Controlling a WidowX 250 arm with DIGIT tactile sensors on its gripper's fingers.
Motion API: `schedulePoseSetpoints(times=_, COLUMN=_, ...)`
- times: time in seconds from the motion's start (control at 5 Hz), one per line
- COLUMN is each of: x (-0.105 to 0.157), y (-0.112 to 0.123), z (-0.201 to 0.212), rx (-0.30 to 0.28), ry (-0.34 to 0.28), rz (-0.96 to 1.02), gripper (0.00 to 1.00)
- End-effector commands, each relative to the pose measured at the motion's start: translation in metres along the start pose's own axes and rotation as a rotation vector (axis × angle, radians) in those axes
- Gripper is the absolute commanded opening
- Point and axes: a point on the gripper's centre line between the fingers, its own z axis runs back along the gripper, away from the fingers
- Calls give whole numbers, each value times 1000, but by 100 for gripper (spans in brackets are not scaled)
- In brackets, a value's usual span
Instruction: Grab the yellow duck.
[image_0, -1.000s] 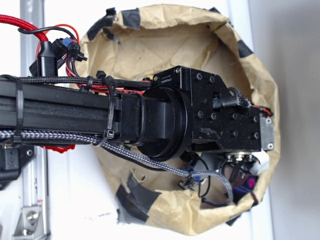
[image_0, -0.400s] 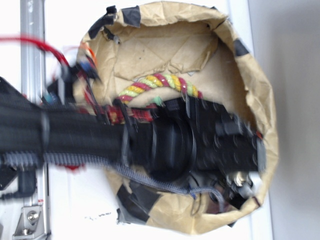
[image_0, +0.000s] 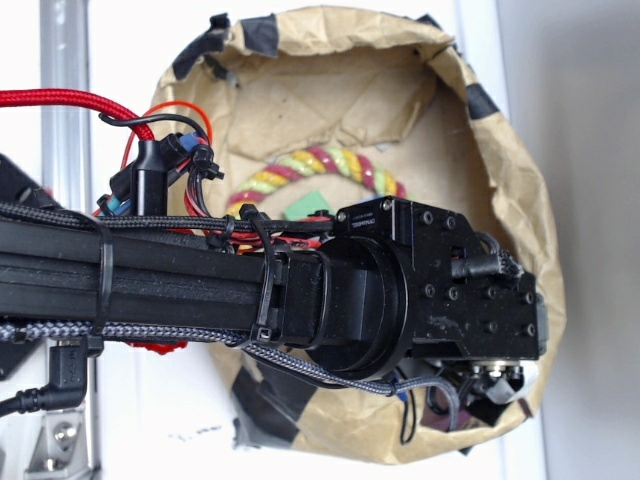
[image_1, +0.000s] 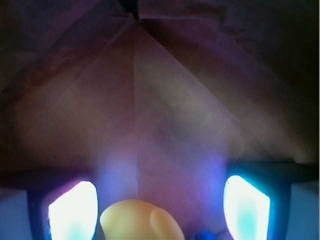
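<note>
Arm now lower across the paper bag (image_0: 500, 130), open fingers (image_1: 159, 210) flanking the glossy, rounded yellow duck (image_1: 141, 220).

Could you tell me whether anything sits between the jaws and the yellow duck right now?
A small blue object does, on the image's right. In the wrist view the yellow duck sits low between the two glowing fingers of the gripper, nearer the one on the image's left, with only the bag's brown paper behind it. The exterior view hides the duck beneath the arm.
</note>
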Motion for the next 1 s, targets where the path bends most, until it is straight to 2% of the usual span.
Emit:
schedulePoseSetpoints(times=0.0, x=-5, y=-26, z=9, rx=-12, ry=28, rz=-18, gripper=100)
schedulePoseSetpoints(times=0.2, x=-18, y=-24, z=10, rx=34, ry=20, rz=20, gripper=100)
schedulePoseSetpoints(times=0.4, x=-17, y=-26, z=7, rx=63, ry=30, rz=36, gripper=0)
schedulePoseSetpoints(times=0.8, x=-16, y=-25, z=4, rx=58, ry=36, rz=43, gripper=0)
